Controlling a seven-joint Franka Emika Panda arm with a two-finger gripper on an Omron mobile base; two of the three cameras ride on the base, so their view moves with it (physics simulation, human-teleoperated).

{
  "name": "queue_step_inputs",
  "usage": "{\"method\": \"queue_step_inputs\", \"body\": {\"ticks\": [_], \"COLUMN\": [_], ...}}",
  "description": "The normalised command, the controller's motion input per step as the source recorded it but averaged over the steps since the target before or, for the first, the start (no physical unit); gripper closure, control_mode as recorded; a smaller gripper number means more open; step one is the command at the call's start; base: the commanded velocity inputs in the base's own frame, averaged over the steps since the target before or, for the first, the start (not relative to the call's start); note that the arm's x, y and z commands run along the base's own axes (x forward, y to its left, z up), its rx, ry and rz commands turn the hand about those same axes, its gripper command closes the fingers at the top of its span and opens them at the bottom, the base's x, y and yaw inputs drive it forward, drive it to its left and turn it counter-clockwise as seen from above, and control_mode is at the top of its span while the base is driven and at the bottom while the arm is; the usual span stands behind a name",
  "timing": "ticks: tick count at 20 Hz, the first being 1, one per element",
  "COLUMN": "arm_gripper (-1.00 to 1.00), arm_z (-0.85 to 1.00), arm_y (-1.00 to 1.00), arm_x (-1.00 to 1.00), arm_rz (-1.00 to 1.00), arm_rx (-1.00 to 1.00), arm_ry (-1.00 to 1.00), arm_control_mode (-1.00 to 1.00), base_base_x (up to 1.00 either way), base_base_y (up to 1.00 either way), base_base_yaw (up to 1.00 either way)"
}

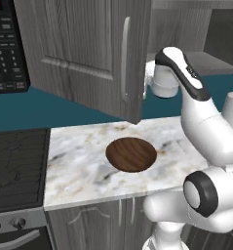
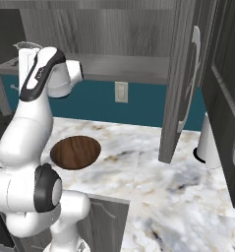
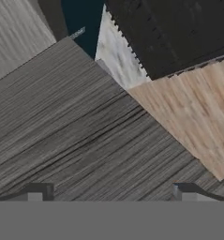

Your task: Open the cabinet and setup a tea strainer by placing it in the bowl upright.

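The cabinet [image 1: 84, 44] stands open, its left door swung out over the counter with a long silver handle [image 1: 126, 58]. Its right door [image 2: 185, 83] is swung out too, baring the grey shelf [image 2: 124, 66]. The dark brown wooden bowl [image 1: 131, 154] [image 2: 75, 151] sits empty on the marble counter. My hand [image 1: 154, 80] is raised at shelf height just past the left door's edge. The gripper [image 3: 111, 194] is open, its fingertips [image 3: 38, 192] wide apart with nothing between them, over grey wood grain. A pale mesh-rimmed thing [image 2: 27, 46] behind my arm looks like the tea strainer.
A black microwave [image 1: 8, 46] hangs at the left above a dark stove [image 1: 18, 166]. A white bottle-like thing [image 2: 207, 142] stands on the counter by the right door. A dark door [image 2: 229, 98] juts in at the far right. Lower cabinet doors [image 1: 93, 224] sit under the counter.
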Motion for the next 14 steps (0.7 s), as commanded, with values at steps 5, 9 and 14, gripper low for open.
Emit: {"method": "queue_step_inputs", "body": {"ticks": [5,9,14], "arm_gripper": [-1.0,-1.0,-1.0], "arm_z": [0.03,0.11,0.12], "arm_y": [1.0,1.0,1.0], "arm_x": [-0.06,-0.19,-0.33], "arm_rz": [0.19,0.18,0.15], "arm_rx": [0.0,-0.03,-0.07], "arm_ry": [0.14,0.1,0.01], "arm_control_mode": [-1.0,-1.0,-1.0], "base_base_x": [0.0,0.0,0.0], "base_base_y": [0.0,0.0,0.0], "base_base_yaw": [0.0,0.0,0.0]}}
